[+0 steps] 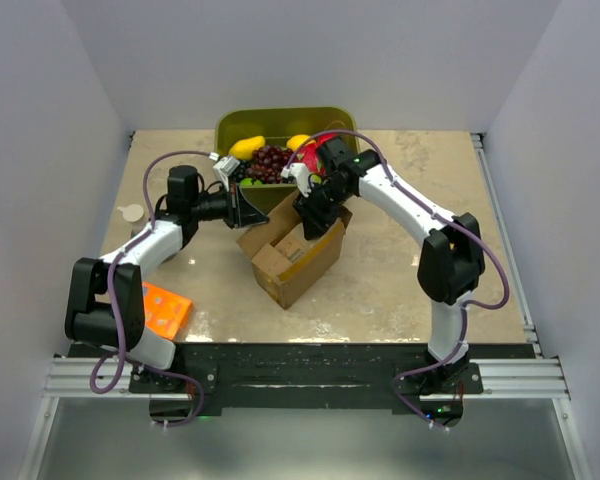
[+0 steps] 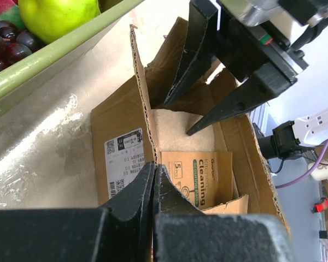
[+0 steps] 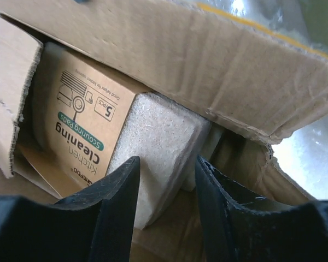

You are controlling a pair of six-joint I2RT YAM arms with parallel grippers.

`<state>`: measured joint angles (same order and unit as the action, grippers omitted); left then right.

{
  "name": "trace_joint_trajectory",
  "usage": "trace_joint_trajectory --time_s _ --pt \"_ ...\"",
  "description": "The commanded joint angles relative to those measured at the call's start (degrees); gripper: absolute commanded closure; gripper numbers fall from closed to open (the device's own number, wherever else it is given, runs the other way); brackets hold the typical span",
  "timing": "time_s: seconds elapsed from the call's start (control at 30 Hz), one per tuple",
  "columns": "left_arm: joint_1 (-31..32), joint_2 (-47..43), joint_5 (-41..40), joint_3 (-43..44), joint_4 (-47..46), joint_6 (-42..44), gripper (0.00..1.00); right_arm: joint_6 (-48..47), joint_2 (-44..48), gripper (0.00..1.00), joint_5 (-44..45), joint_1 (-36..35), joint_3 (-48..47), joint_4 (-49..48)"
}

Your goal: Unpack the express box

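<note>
The express box [image 1: 292, 262] stands open in the middle of the table, brown cardboard with a white label [image 2: 126, 158] on one side. My left gripper [image 2: 154, 165] is shut on the upright edge of its left flap [image 2: 142, 98]; in the top view the left gripper [image 1: 248, 208] sits at the box's left rim. Inside lies a pack of kitchen scouring pads [image 3: 82, 114] with a pale pad [image 3: 158, 136] showing. My right gripper [image 3: 167, 164] is open, reaching down into the box with its fingers either side of the pale pad's corner, and holds nothing.
A green bin [image 1: 280, 120] behind the box holds grapes [image 1: 271, 160], a yellow fruit [image 1: 247, 147] and red items. A flat orange box [image 1: 165, 308] lies near the left arm's base. A small white disc [image 1: 131, 212] sits at the table's left edge.
</note>
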<state>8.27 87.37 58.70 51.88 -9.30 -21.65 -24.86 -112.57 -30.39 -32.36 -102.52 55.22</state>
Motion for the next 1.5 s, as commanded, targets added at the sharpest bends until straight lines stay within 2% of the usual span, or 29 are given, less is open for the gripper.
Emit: trace_joint_trajectory --time_s 0.0,0.03,0.23,0.4,0.5,0.67,0.77,0.87,1.0,1.07,1.1,1.17,1.3,1.47 --pt "-0.19 -0.98 0.1 1.47 -1.77 1.08 1.0 -0.36 0.34 0.55 -0.09 -0.34 -0.05 1.56" --pt "-0.19 -0.98 0.1 1.56 -1.77 1.17 1.0 -1.32 -0.01 0.66 -1.5 -0.34 0.73 1.64" --pt "-0.19 -0.8 -0.25 1.47 -1.34 1.78 1.0 -2.64 0.24 0.99 -10.21 -0.34 -1.26 1.64" --pt "-0.1 -0.71 -0.6 1.47 -0.9 2.31 1.0 -4.76 5.42 1.0 -8.29 0.1 -6.72 2.88" --pt "-0.19 -0.71 -0.6 1.47 -0.46 2.66 1.0 -1.16 11.4 1.0 -4.34 0.1 -6.47 -3.78" --pt "-0.19 -0.63 -0.69 2.09 1.21 3.98 1.0 1.83 17.81 1.0 1.55 1.68 -7.87 -6.35" --pt "-0.19 -0.8 -0.95 2.26 2.62 5.12 1.0 4.55 20.02 1.0 4.37 5.19 -7.96 -7.67" --pt "-0.19 -0.89 -1.04 2.18 3.5 5.74 1.0 7.36 22.92 1.0 6.13 12.65 -7.0 -8.81" --pt "-0.19 -0.71 -0.86 2.26 4.03 6.09 1.0 13.6 25.99 1.0 5.7 28.35 -2.79 -12.14" --pt "-0.19 -0.54 -0.6 2.44 4.11 6.09 1.0 17.9 26.53 1.0 5.87 32.26 -0.76 -13.73" --pt "-0.27 -0.54 -0.51 2.44 4.03 6.09 1.0 19.48 26.79 1.0 6.83 37.06 1.42 -15.48" --pt "-0.19 -0.45 -0.25 2.44 4.03 6.01 1.0 23.62 26.97 1.0 12.53 39.56 3.89 -17.59" --pt "-0.19 -0.36 0.36 2.53 3.85 6.0 1.0 24.42 24.51 1.0 14.65 41.24 10.13 -22.86" --pt "-0.19 -0.27 1.68 3.23 4.11 6.44 1.0 25.83 16.62 1.0 12.11 41.24 11.03 -25.34"
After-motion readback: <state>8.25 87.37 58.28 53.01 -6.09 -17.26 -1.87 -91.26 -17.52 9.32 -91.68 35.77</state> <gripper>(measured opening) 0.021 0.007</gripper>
